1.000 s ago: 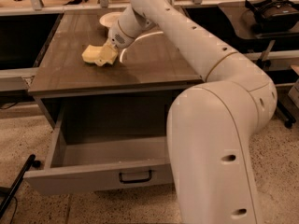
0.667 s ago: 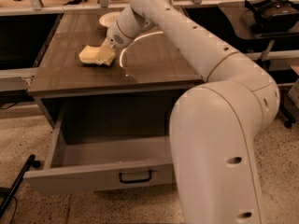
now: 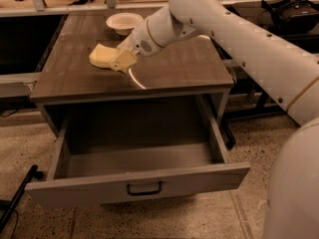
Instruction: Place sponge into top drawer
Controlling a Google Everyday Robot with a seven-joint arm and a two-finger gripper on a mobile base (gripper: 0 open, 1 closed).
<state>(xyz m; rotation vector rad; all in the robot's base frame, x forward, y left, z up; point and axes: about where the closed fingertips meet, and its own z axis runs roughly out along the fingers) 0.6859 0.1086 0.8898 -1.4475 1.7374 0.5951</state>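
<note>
The pale yellow sponge (image 3: 101,55) is at the left middle of the cabinet top, tilted, its right end between the fingers of my gripper (image 3: 121,59). The gripper reaches in from the right on the white arm and is shut on the sponge, just above the wood. The top drawer (image 3: 139,183) is pulled wide open below the cabinet top. Its inside shows nothing in it, and its dark handle (image 3: 144,188) is at the centre of the front panel.
A round white bowl (image 3: 124,21) stands at the back of the cabinet top (image 3: 184,68), behind the gripper. A white cable (image 3: 134,78) curves across the top. My arm's bulky lower link (image 3: 294,183) fills the right side. A dark bar (image 3: 17,198) lies on the floor at left.
The sponge has shifted a little right and tipped up in the gripper. The arm's upper link has swung farther to the right of the view.
</note>
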